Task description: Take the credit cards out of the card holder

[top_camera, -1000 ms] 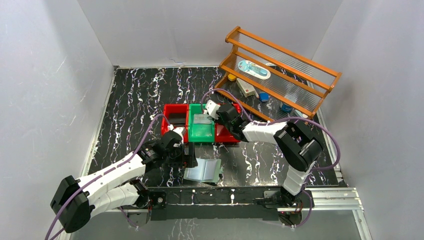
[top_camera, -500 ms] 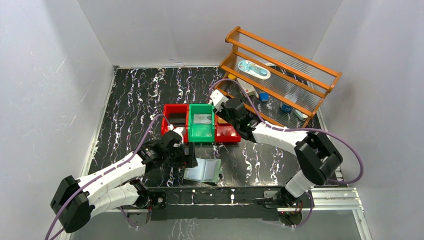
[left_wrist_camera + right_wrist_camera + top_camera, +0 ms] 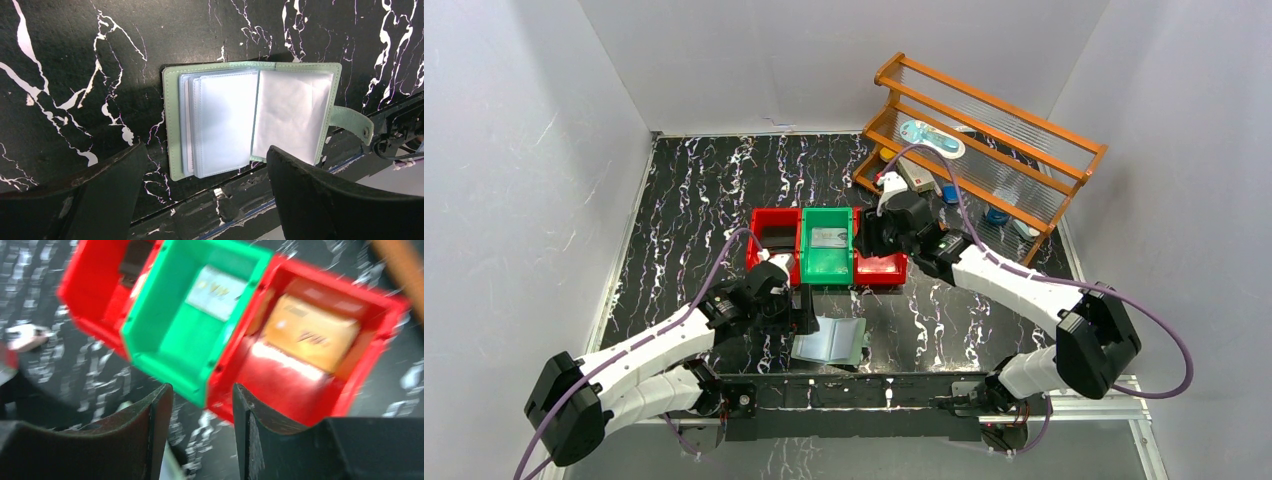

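The sage-green card holder (image 3: pixel 829 340) lies open near the front edge, and its clear sleeves (image 3: pixel 235 125) look empty. My left gripper (image 3: pixel 207 150) is open and empty just above it, shown from above in the top view (image 3: pixel 802 315). A silvery grey card (image 3: pixel 216 286) lies in the green bin (image 3: pixel 827 272). A tan-gold card (image 3: pixel 310 332) lies in the right red bin (image 3: pixel 882 270). A dark card (image 3: pixel 776 236) lies in the left red bin (image 3: pixel 759 262). My right gripper (image 3: pixel 202 387) is open and empty above the right red bin (image 3: pixel 871 240).
The three bins stand side by side in the middle of the black marbled table. A wooden rack (image 3: pixel 1024 125) with small items under it stands at the back right. A metal rail (image 3: pixel 874 385) runs along the front edge just below the card holder.
My right gripper still hangs over the right red bin. The left arm and the card holder have not moved.
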Available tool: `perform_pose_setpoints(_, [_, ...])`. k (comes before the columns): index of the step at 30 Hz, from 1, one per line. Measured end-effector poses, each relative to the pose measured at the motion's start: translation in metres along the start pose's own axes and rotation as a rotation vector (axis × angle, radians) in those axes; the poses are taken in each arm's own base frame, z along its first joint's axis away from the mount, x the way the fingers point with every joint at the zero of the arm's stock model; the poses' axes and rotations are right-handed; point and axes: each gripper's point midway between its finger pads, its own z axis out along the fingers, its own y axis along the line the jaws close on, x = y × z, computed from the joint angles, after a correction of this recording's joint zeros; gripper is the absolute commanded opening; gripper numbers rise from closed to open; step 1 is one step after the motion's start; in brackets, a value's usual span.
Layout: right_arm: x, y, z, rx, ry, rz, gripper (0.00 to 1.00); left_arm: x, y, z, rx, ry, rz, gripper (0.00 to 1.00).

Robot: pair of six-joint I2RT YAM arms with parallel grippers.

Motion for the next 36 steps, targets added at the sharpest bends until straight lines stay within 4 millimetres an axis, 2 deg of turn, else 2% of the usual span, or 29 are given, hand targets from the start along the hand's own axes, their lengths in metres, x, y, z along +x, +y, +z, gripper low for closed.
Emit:
perform_pose_setpoints(3, [0.017, 0.026, -0.006, -0.080, 0.062, 0.180, 0.55, -0.003, 0.003, -0.002, -0.014, -0.021, -0.011, 0.90])
perform_pose_setpoints(5, [0.036, 0.044, -0.013, -0.105, 0.113, 0.265, 0.55, -0.007, 0.006, -0.006, -0.031, -0.052, -0.027, 0.92])
perform_pose_setpoints(8, [0.063, 0.070, -0.023, -0.095, 0.185, 0.325, 0.55, -0.015, 0.015, -0.014, -0.073, -0.116, -0.065, 0.93])
perform_pose_setpoints(13, [0.093, 0.096, -0.038, -0.009, 0.228, 0.352, 0.54, -0.021, 0.034, -0.026, -0.160, -0.192, -0.124, 0.95])
perform_pose_setpoints(16, [0.096, 0.107, -0.041, 0.030, 0.218, 0.353, 0.54, -0.023, 0.044, -0.033, -0.205, -0.231, -0.157, 0.98])
perform_pose_setpoints(21, [0.099, 0.131, -0.035, 0.041, 0.205, 0.371, 0.55, -0.027, 0.064, -0.045, -0.288, -0.305, -0.225, 0.98])
perform_pose_setpoints(25, [0.127, 0.150, -0.023, 0.079, 0.257, 0.369, 0.57, -0.027, 0.080, -0.056, -0.358, -0.356, -0.288, 0.98])
perform_pose_setpoints(30, [0.167, 0.155, -0.009, 0.184, 0.335, 0.331, 0.62, -0.027, 0.099, -0.068, -0.431, -0.426, -0.373, 0.98])
perform_pose_setpoints(36, [0.183, 0.143, 0.000, 0.284, 0.361, 0.294, 0.65, -0.027, 0.109, -0.075, -0.470, -0.464, -0.412, 0.98])
